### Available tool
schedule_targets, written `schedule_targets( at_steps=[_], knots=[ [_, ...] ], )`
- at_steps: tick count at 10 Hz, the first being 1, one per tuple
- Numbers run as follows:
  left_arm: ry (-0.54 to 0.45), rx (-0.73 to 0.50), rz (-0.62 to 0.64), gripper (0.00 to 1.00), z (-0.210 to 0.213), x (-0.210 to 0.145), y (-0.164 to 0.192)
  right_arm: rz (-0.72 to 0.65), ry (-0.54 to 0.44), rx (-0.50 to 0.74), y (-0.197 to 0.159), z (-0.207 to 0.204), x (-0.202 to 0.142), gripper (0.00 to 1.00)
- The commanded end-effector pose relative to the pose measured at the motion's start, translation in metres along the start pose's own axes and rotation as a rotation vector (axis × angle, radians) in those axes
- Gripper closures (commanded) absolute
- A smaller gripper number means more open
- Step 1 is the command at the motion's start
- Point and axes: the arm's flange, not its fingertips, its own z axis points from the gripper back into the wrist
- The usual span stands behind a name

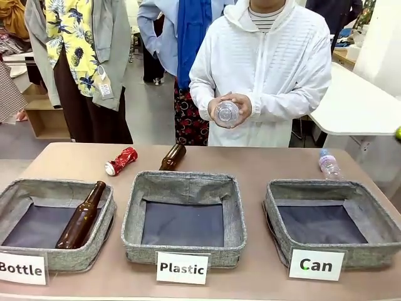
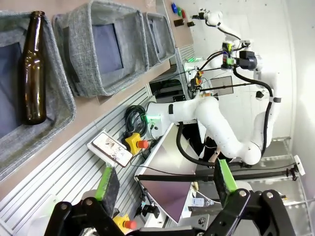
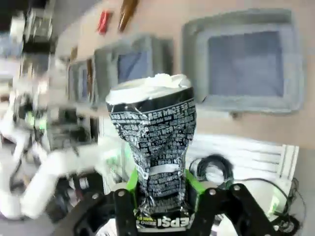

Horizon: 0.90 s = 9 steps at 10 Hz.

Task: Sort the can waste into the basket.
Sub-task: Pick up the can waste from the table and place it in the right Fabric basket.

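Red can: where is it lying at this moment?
In the front view the red can lies on its side behind the right corner of the Bottle basket, left of a loose brown bottle.

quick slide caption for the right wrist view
Jaws shut on a dented black can, with a grey basket lying beyond it.

We are in a robotics lab. Just beyond our left fingers (image 2: 106, 183), a white robot arm (image 2: 216, 123) rises from its mount. Farther out from them lie a coil of black cable (image 2: 132, 117) and a yellow stop box with a red button (image 2: 137, 143), against slotted aluminium rails (image 2: 59, 172) below the worktop (image 2: 86, 110). Past the arm, camera gear on a stand (image 2: 236, 59) faces a bare white wall. Printed cards (image 1: 182, 268) reading Bottle, Plastic and Can line the worktop's edge.
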Motion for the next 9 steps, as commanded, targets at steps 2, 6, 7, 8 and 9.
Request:
schedule_targets(
  at_steps=[2, 6, 7, 8, 9],
  knots=[
    [-0.001, 0.005, 0.010, 0.00, 0.000, 0.000, -0.001, -0.153, -0.199, -0.081, -0.041, -0.039, 0.042, 0.63],
    [-0.001, 0.005, 0.010, 0.00, 0.000, 0.000, -0.001, 0.259, -0.054, -0.233, -0.083, -0.122, 0.111, 0.63],
    [-0.001, 0.005, 0.010, 0.00, 0.000, 0.000, -0.001, 0.413, 0.020, -0.222, -0.083, -0.139, 0.118, 0.63],
    [-0.001, 0.005, 0.010, 0.00, 0.000, 0.000, -0.001, 0.546, 0.114, -0.189, -0.078, -0.154, 0.120, 0.63],
    [-0.001, 0.005, 0.010, 0.00, 0.000, 0.000, -0.001, 0.626, 0.153, -0.208, -0.070, -0.168, 0.122, 0.63]
  ],
)
